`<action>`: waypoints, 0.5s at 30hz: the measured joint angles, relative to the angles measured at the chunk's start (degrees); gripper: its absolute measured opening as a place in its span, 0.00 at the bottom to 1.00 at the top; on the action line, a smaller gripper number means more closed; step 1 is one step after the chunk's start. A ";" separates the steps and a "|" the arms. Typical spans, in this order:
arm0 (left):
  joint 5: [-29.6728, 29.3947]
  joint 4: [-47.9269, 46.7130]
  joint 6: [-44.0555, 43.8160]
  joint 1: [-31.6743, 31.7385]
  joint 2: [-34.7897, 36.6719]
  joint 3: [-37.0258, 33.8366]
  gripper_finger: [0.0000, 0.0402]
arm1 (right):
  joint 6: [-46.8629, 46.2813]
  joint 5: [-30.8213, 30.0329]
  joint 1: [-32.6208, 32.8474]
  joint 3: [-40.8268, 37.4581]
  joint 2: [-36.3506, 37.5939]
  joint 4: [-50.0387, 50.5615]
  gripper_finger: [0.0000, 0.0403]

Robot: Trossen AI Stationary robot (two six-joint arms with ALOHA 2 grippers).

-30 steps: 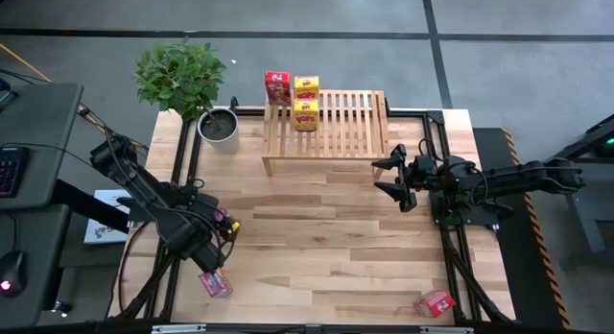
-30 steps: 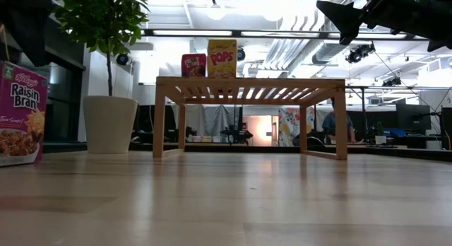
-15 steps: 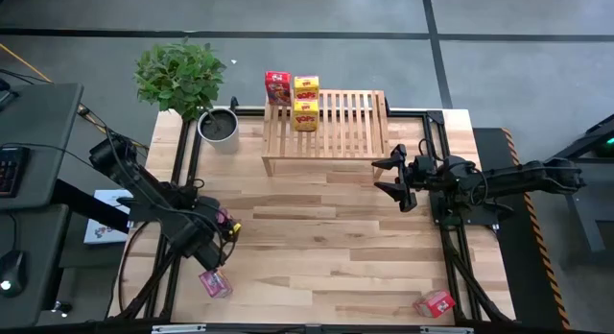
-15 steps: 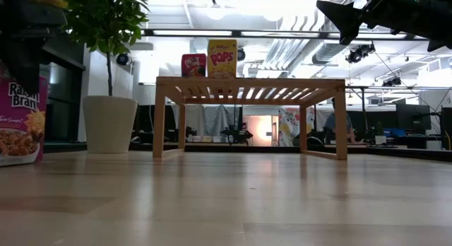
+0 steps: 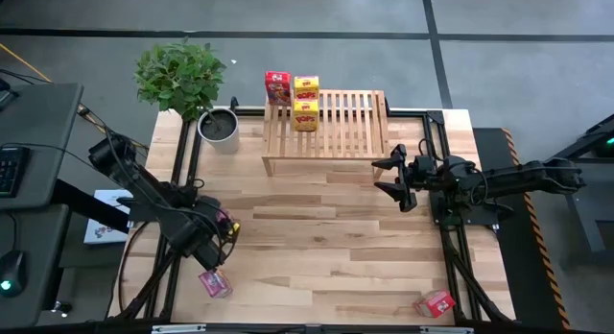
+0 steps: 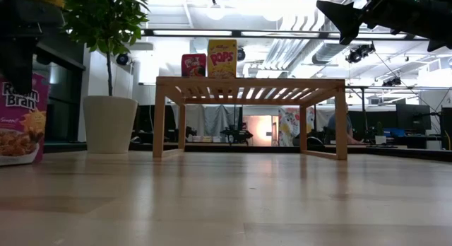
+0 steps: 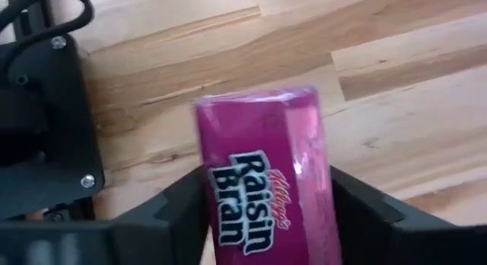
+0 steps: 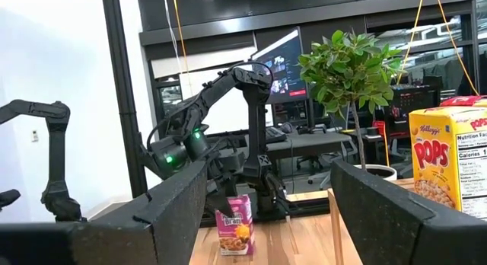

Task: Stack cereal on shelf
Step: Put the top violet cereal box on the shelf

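The shelf (image 5: 326, 125) is a low light-wood slatted rack on short legs at the table's far edge. On its left end stand three small cereal boxes: a red box (image 5: 277, 86) at the far corner, a yellow Pops box (image 5: 306, 86) just beside it, and a second yellow box (image 5: 305, 114) in front of that. A magenta Raisin Bran box (image 5: 215, 283) stands upright near the table's front left corner. Another red box (image 5: 435, 303) lies tilted near the front right corner.

- I see three cereal boxes (image 5: 296, 99) on the shelf's (image 5: 345, 123) left end.
- A plant pot (image 5: 219, 126) sits left of it.
- Two more boxes (image 5: 215, 283) lie at the table's (image 5: 326, 238) near corners.
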State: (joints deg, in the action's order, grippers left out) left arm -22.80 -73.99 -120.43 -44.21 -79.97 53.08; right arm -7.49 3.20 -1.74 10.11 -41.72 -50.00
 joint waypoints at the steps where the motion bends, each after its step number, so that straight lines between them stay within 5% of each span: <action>1: -0.27 -0.19 0.79 0.00 0.45 0.39 0.47 | 0.00 0.00 0.02 0.00 -0.02 0.00 0.68; 5: -3.78 -1.89 4.19 0.00 3.08 3.68 0.36 | 0.00 0.00 0.00 0.00 0.00 0.00 0.68; 8: -12.32 -3.05 8.91 0.02 5.66 7.55 0.32 | 0.00 0.00 0.00 0.00 0.00 -0.07 0.68; 15: -31.02 -0.75 33.71 4.90 9.01 16.66 0.30 | 0.00 -0.35 -0.02 0.00 0.00 -4.26 0.68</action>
State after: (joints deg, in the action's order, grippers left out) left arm -53.83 -74.74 -86.72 -39.31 -70.96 69.74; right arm -7.49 2.85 -1.76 10.11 -41.71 -54.26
